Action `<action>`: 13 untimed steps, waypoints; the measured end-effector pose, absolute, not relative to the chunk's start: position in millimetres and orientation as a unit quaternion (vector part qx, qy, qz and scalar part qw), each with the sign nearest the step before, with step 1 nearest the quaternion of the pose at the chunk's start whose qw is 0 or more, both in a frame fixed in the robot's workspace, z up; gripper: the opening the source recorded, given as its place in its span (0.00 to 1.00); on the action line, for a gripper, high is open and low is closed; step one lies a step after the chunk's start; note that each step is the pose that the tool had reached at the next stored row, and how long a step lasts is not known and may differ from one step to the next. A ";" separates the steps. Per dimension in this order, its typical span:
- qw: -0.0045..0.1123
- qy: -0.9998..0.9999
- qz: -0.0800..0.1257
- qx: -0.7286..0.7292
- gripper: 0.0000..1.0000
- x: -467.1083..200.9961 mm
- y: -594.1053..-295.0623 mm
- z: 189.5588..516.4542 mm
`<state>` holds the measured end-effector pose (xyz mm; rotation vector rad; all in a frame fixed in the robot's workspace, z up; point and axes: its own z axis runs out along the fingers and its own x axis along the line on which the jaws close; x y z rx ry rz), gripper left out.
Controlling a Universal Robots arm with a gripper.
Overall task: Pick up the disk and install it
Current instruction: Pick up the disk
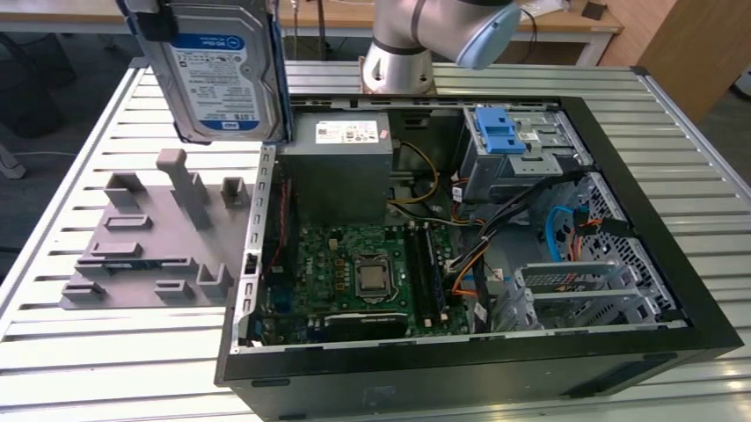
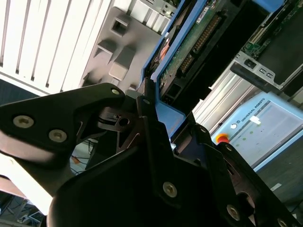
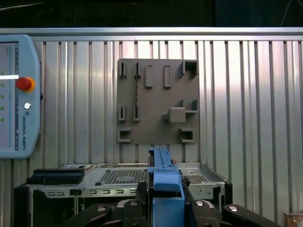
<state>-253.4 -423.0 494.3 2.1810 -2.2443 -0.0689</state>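
Gripper: in both wrist views the gripper (image 3: 165,195) (image 2: 158,120) is seen with its black jaws closed on the disk, a blue rail being pinched between them.
Disk: the disk (image 1: 220,72) is held in the air on edge, its blue-and-white label turned toward the exterior camera. It is seen at the upper part of the exterior view's left, over the far edge of the fixture plate and just beside the case wall, touching neither. In the second wrist view its green circuit-board side (image 2: 195,41) is shown.
Fixture plate: a grey moulded fixture plate (image 1: 150,251) is laid flat on the slatted metal table (image 1: 70,369), against the open computer case (image 1: 663,290) on the exterior view's left.
Case interior: a grey power supply (image 1: 340,167) with a white sticker is set at the far end, above the green motherboard (image 1: 352,268). A silver drive cage (image 1: 543,149) with a blue latch (image 1: 498,132) is placed at the exterior view's right of it.
Arm: the robot arm (image 1: 405,40) is mounted behind the case.
Pendant: a teach pendant (image 3: 16,97) is laid on the table.
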 end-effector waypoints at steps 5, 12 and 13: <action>0.006 -0.717 -0.022 0.697 0.36 -242.7 -425.4 494.3; 0.006 -0.717 -0.023 0.697 0.36 -227.0 -429.1 494.3; 0.007 -0.717 -0.023 0.697 0.36 -224.8 -429.6 494.3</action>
